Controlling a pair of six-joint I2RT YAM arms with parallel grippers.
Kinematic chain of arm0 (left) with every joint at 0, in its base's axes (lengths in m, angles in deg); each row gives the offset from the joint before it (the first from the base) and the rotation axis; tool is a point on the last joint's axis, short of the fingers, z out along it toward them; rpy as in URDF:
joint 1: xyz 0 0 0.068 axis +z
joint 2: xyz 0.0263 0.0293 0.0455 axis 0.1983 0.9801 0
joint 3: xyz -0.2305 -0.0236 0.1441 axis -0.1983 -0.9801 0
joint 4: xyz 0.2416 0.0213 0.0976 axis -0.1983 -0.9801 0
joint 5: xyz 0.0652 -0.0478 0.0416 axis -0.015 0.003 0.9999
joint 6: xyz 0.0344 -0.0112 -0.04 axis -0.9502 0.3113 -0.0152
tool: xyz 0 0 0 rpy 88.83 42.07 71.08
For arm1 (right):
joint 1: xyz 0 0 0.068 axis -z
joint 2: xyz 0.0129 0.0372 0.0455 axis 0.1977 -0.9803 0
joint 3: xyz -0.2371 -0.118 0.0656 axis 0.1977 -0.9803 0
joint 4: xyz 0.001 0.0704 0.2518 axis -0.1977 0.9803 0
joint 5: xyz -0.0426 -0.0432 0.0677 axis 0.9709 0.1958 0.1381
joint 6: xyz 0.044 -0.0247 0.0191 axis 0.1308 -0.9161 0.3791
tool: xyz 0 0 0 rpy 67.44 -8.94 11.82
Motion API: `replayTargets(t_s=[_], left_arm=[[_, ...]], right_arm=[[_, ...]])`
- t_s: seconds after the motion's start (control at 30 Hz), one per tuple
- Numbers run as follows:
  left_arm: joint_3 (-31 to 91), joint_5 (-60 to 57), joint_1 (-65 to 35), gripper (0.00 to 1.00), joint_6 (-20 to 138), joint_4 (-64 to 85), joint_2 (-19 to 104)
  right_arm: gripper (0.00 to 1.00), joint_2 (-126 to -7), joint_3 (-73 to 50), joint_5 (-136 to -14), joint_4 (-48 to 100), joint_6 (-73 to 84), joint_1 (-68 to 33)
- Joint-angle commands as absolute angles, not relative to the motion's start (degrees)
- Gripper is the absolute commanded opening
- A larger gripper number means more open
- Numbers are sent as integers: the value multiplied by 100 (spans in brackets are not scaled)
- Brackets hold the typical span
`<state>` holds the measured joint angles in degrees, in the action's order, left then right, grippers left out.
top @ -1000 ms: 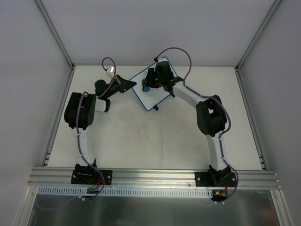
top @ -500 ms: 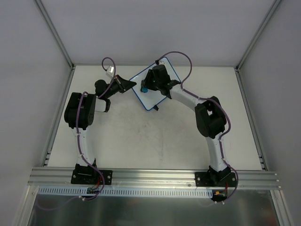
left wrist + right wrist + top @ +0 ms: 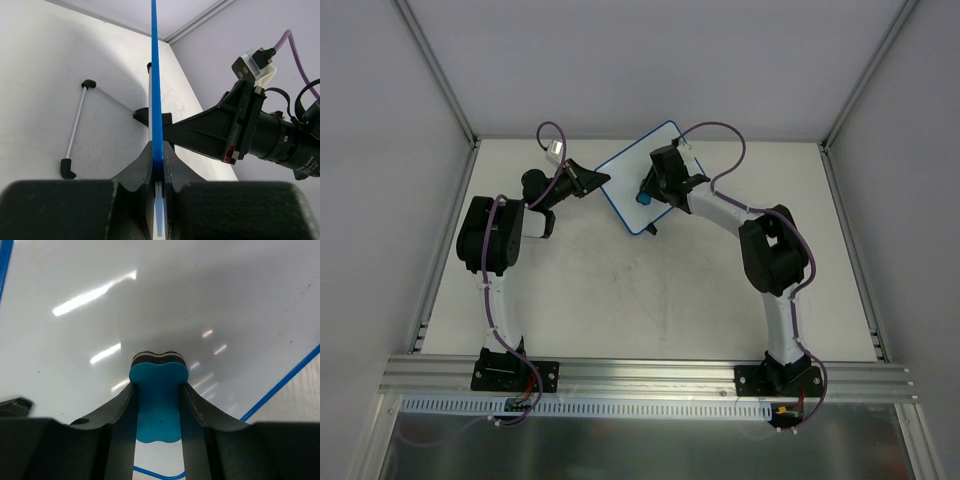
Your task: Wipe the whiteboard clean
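The whiteboard (image 3: 625,178), white with a thin blue frame, stands tilted at the back middle of the table. My left gripper (image 3: 592,180) is shut on its left edge; in the left wrist view the blue frame (image 3: 156,90) runs edge-on up from between the jaws (image 3: 158,162). My right gripper (image 3: 648,193) is shut on a small blue eraser (image 3: 158,405) whose dark felt face presses against the board's white surface (image 3: 200,295). The surface seen in the right wrist view is clean apart from tiny specks.
The board's wire stand with black feet (image 3: 75,131) rests on the table behind it. A black foot (image 3: 650,230) shows below the board's lower corner. Grey walls and aluminium rails (image 3: 440,250) bound the table. The right arm's body (image 3: 240,132) is close by the board.
My right gripper with the eraser has slid right and slightly down across the board, from its left middle toward the lower middle. The left gripper and the board have stayed put.
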<state>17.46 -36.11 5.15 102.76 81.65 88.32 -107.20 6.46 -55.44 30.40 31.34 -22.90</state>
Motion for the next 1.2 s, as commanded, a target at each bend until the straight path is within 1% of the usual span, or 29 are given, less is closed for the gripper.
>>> replayTargets(t_s=[0.0, 0.3, 0.5, 0.6, 0.63, 0.73, 0.83, 1.0, 1.03, 1.07, 1.17], left_arm=[[1777, -4269, 370, 0, 10293, 10446, 8733], [1786, -4261, 379, 0, 10302, 10446, 8733], [1803, -4252, 379, 0, 10311, 10446, 8750], [1803, -4243, 379, 0, 10320, 10446, 8759], [1812, -4243, 379, 0, 10328, 10446, 8759], [1821, -4234, 379, 0, 10346, 10446, 8768], [1812, -4234, 379, 0, 10346, 10446, 8768], [1785, -4234, 379, 0, 10329, 10446, 8742], [1786, -4243, 379, 0, 10329, 10446, 8750], [1794, -4234, 379, 0, 10337, 10446, 8759], [1794, -4234, 379, 0, 10337, 10446, 8759]], right_arm=[[0, -11120, 301, -5080, 4256, 3293, -2112], [0, -10988, 204, -4957, 4477, 3381, -2059], [0, -10453, 90, -4317, 4468, 2978, -2111], [0, -9935, -76, -3772, 4100, 2565, -2173], [0, -9812, -164, -3648, 3742, 2294, -2199], [0, -9521, -419, -3664, 3082, 1967, -2165], [0, -9494, -569, -4147, 2493, 1957, -2025], [0, -9599, -964, -5614, 1358, 2894, -1646], [0, -9747, -973, -5816, 1061, 3089, -1533], [0, -9853, -973, -6279, 910, 3256, -1453], [0, -10222, -973, -6687, 444, 3907, -1347]])
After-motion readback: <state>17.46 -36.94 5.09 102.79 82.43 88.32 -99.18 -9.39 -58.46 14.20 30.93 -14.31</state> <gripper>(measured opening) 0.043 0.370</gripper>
